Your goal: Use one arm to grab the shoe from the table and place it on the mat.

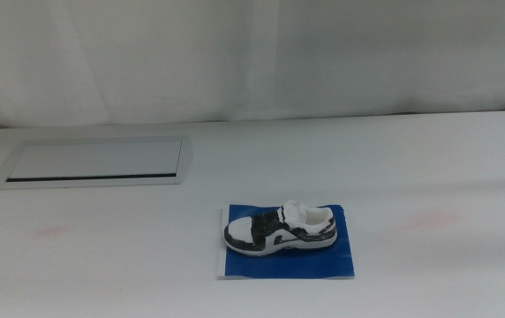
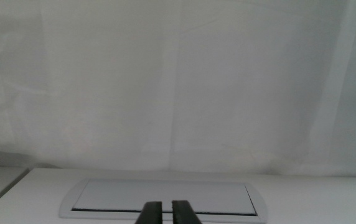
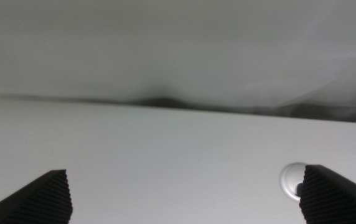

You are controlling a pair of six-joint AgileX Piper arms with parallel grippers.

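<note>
The shoe (image 1: 281,230), a small white sneaker with black patches, lies on its sole on the dark blue mat (image 1: 244,263) at the table's (image 1: 394,168) front centre, toe to the left. No gripper is near it in the middle view. In the left wrist view my left gripper (image 2: 166,206) is shut with nothing between its jaws, looking toward the grey panel. My right gripper (image 3: 183,173) stands wide open over bare white tabletop, and it holds nothing. Neither wrist view shows the shoe or the mat.
A grey metal-framed panel (image 1: 94,162) is set into the table at the back left. Faint pink smudges (image 1: 51,232) mark the surface on both sides. A small round white fitting (image 3: 294,180) sits near the right edge. A white curtain hangs behind.
</note>
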